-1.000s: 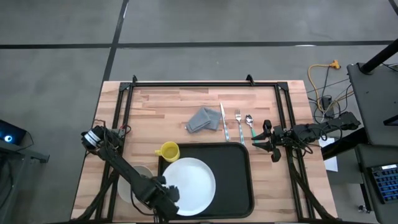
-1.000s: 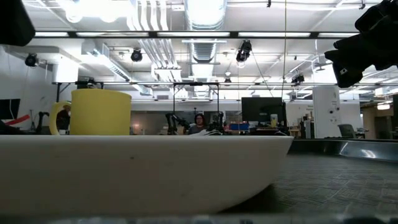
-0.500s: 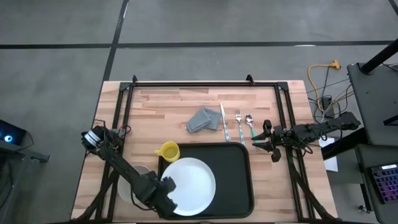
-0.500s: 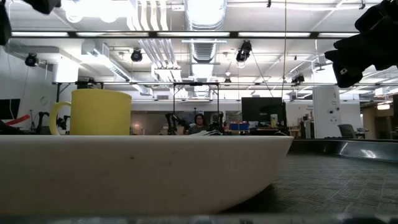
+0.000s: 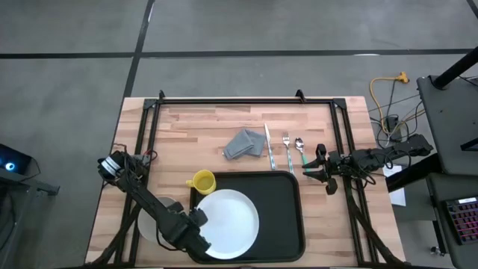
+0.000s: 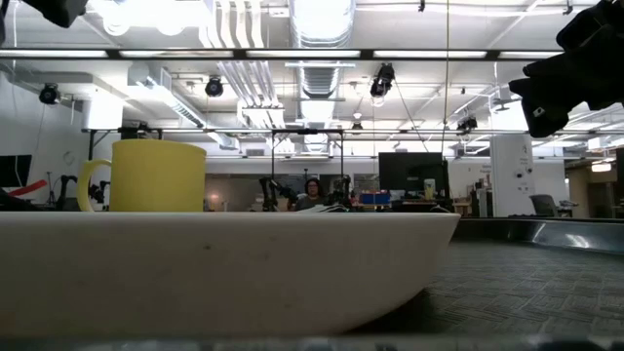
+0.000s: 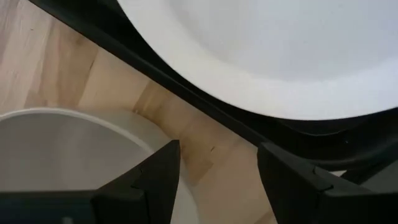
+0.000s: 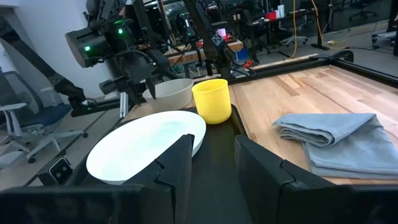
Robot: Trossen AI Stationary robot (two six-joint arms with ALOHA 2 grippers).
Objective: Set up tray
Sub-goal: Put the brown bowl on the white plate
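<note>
The left gripper (image 5: 196, 222) hangs at the tray's (image 5: 287, 224) near-left corner, its fingers (image 7: 158, 177) parted with bare wood between them and nothing held, one over the rim of a white bowl (image 5: 149, 220) just outside the tray; the right gripper (image 5: 310, 170) waits off the tray's far-right corner, its fingers (image 8: 171, 165) also apart and empty; the black tray lies along the near edge of the wooden table (image 5: 194, 123), a white plate (image 5: 231, 217) filling its left half and its right half bare; a yellow mug (image 5: 202, 181) stands at the tray's far-left corner; beyond its far rim lie a folded grey cloth (image 5: 245, 143), a knife (image 5: 269, 146), a fork (image 5: 287, 147) and a spoon (image 5: 299, 147), with open wood past them; behind the table stretches a bright workshop.
</note>
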